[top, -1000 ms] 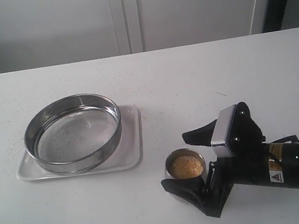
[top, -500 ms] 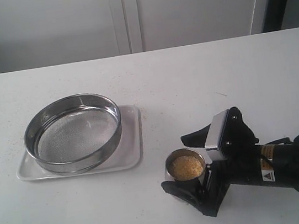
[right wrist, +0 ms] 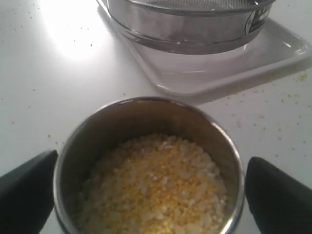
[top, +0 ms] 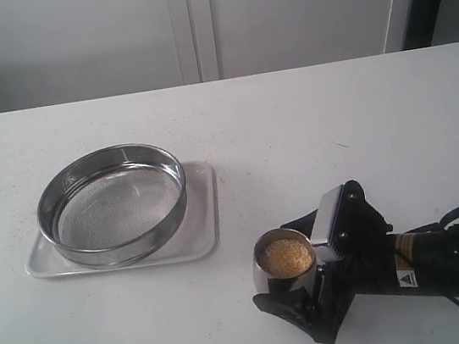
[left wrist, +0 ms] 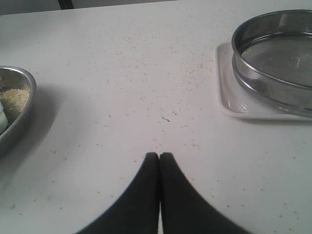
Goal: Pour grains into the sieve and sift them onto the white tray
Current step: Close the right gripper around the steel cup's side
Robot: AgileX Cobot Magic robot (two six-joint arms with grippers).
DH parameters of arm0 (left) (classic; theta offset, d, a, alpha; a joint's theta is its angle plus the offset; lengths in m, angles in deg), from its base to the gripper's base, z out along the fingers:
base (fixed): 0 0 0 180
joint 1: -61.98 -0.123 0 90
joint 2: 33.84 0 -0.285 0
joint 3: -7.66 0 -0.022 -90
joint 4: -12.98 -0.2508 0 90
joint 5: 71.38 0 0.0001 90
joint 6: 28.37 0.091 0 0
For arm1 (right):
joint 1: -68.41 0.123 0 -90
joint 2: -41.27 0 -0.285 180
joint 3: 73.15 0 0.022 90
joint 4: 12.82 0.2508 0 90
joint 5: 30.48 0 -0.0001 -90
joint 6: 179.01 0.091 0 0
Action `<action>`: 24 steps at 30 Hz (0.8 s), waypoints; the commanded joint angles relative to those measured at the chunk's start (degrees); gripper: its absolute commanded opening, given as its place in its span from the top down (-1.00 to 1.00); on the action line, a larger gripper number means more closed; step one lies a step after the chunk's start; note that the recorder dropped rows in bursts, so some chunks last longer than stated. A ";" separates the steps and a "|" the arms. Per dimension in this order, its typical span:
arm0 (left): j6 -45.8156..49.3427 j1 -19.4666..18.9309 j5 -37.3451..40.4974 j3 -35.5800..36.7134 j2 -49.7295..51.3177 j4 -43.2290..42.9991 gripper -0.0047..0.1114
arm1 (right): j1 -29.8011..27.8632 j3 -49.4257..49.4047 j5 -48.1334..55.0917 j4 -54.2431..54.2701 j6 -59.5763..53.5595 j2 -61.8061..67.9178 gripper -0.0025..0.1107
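Left fingers [left wrist: 155, 168]: black, pressed tip to tip with nothing between them, hanging over bare table [top: 334, 123]. Judged parked out of the way.
Flat rectangular white tray with rounded corners [top: 206, 218]: lies flat toward the table's left edge, about midway between front and back. It is there to catch what falls through the mesh.
Wide round stainless-steel sieve with wire-mesh bottom [top: 121, 249]: stands level on the tray, covering most of it, with a strip of tray bare on its right. The mesh is empty.
Small rounded steel cup [top: 266, 282]: stands upright near the table's front edge, right of centre and close to the tray. It is kept upright so nothing spills.
Golden-yellow and whitish grains [top: 286, 256]: nearly all in the cup, filling it to just below the rim. None are in the sieve.
Right fingers [right wrist: 278, 195]: black, spread wide, one on each side of the cup wall with a gap on both sides. They grasp nothing.
Step judged: closing on the cup, with lifting and pouring not yet begun.
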 commanded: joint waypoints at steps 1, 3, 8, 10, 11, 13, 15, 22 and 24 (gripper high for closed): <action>0.00 0.44 -0.24 0.30 -0.26 0.62 0.92 | 0.05 0.84 -0.15 -0.09 -0.90 0.17 -0.66; 0.00 0.44 -0.24 0.30 -0.26 0.62 0.92 | 0.05 1.21 -0.15 -0.20 -2.39 0.17 -0.65; 0.00 0.44 -0.24 0.30 -0.26 0.62 0.92 | 0.05 1.44 0.45 -0.20 -3.75 0.29 -0.65; 0.00 0.44 -0.24 0.30 -0.26 0.62 0.92 | 0.05 1.44 0.99 -0.20 -3.75 0.64 -0.65; 0.00 0.44 -0.24 0.30 -0.26 0.62 0.92 | 0.05 1.44 0.99 -0.20 -3.75 0.84 -0.65; 0.00 0.44 -0.24 0.30 -0.26 0.62 0.92 | 0.05 1.44 0.89 -0.20 -3.89 1.28 -0.65; 0.00 0.44 -0.24 0.30 -0.26 0.62 0.92 | 0.05 1.55 0.49 -0.09 -3.99 1.70 -0.65; 0.00 0.44 -0.24 0.30 -0.26 0.62 0.92 | 0.05 1.53 -1.49 0.61 -4.26 3.59 -0.50; 0.00 0.44 -0.24 0.30 -0.26 0.62 0.92 | 0.05 1.53 -2.26 0.93 -4.84 3.59 -0.33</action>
